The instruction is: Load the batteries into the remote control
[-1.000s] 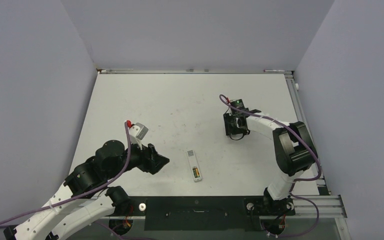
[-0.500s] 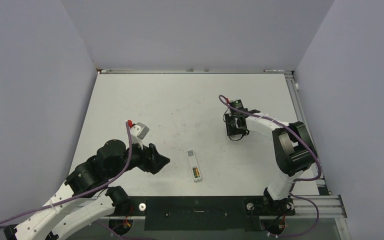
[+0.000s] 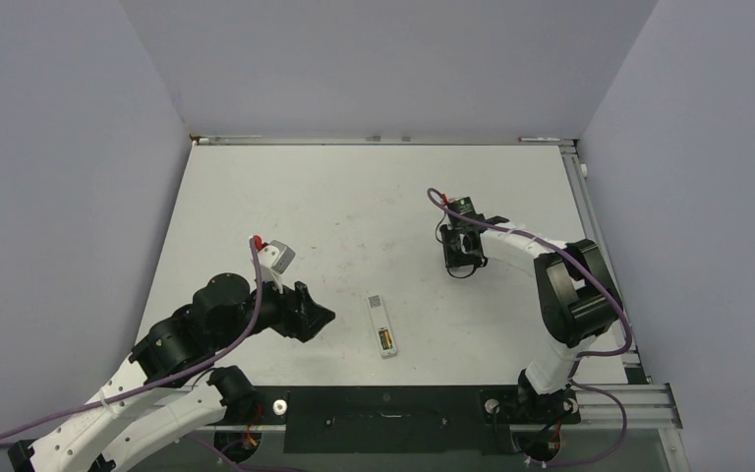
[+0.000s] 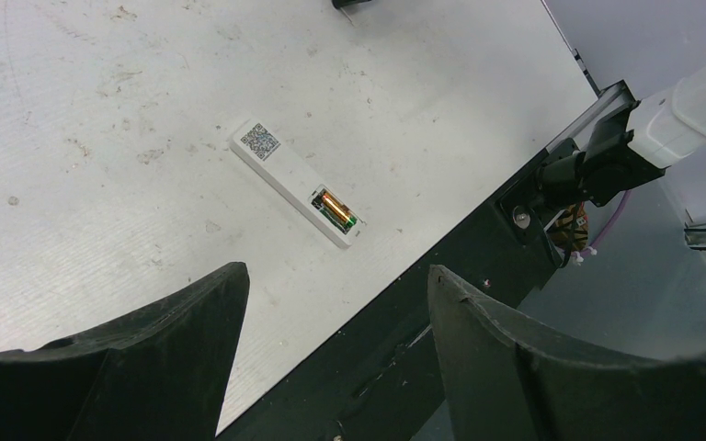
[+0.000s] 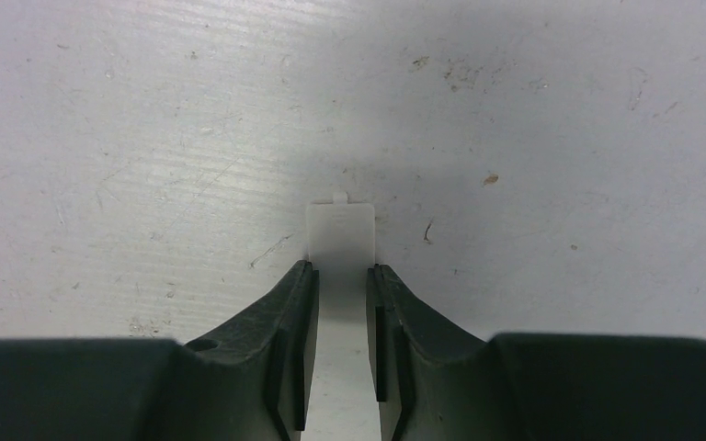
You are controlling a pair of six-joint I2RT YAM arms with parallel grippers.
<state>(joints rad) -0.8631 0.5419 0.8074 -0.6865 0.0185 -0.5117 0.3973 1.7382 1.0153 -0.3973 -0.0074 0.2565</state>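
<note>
Remote control [image 3: 383, 325] is seen lower centre on the bench [image 3: 256, 197], long axis near-vertical, batteries [image 4: 336, 209] seated; wide-spread left end effector [image 4: 335, 274] is placed nearer, just left; white cover [image 5: 340, 230] is pinched by right end effector [image 5: 340, 285].

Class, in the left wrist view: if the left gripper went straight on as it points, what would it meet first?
Probably the remote control, at its end holding the batteries, which lies ahead of the open left gripper. Depth is unclear: it might touch the table just short of it.
</note>
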